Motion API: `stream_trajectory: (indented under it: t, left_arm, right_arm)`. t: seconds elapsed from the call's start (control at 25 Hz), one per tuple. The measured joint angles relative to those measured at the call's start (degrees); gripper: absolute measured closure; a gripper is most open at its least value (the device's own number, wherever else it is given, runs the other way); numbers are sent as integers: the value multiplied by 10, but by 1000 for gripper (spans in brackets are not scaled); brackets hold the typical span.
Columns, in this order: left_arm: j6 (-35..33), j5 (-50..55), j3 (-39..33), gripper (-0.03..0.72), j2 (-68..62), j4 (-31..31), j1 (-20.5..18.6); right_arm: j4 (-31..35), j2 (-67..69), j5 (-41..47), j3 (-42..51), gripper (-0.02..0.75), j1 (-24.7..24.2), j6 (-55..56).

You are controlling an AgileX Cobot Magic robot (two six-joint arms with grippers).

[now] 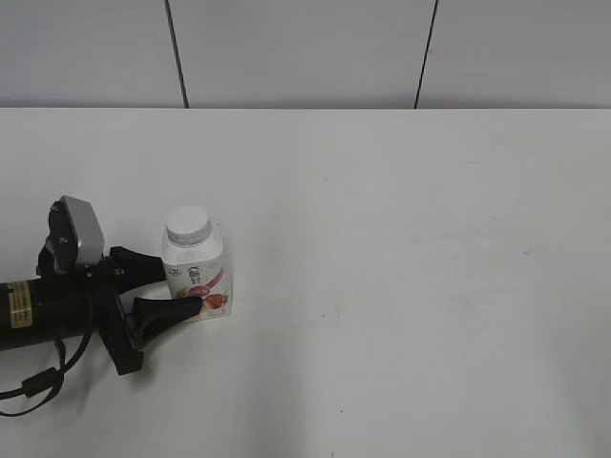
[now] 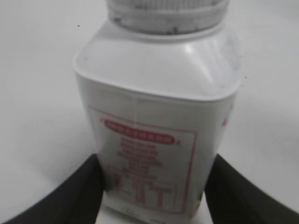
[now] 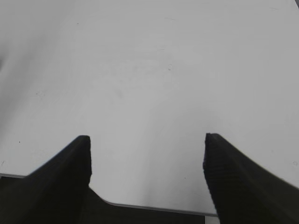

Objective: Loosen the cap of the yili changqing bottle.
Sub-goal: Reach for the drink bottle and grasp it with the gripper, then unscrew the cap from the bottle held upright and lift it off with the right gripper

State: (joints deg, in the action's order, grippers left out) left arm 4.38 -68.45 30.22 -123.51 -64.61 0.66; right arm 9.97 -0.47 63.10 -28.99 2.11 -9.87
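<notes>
Presently the left gripper (image 1: 170,283) lies low over the table (image 1: 401,286) at the left side of the exterior view, its two black fingers (image 1: 167,311) set on either side of the lower body of the yili changqing bottle (image 1: 197,272). In the left wrist view both fingers sit right against the bottle's side walls near its base, with no gap visible on either side; whether they press firmly enough to count as a grip cannot be told. The bottle stands upright on the table, its pink-red label facing the exterior camera, and the cap (image 1: 188,225) sits on its neck.

The right gripper (image 3: 147,158) appears only in its own wrist view. Its jaws stand wide apart over bare table surface, with nothing between them and nothing touched.

Limits of observation: in the left wrist view the cap (image 2: 166,14) is cut off by the top edge, leaving only its ribbed rim, and the printing on the bottle's near face (image 2: 149,140) is too blurred to read. The far finger in the exterior view is partly hidden behind the bottle. The left arm's body runs off the left edge.
</notes>
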Motion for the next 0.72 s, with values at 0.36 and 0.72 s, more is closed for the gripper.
stream_trajectory:
  t: [0.36, 0.72]
  left_arm:
    - [-1, 1, 0, 279, 0, -1, 0]
    - [-1, 1, 0, 281, 0, -1, 0]
  right_arm:
    - [2, 23, 0, -9, 152, 0, 0]
    - [4, 275, 2, -132, 152, 0, 0]
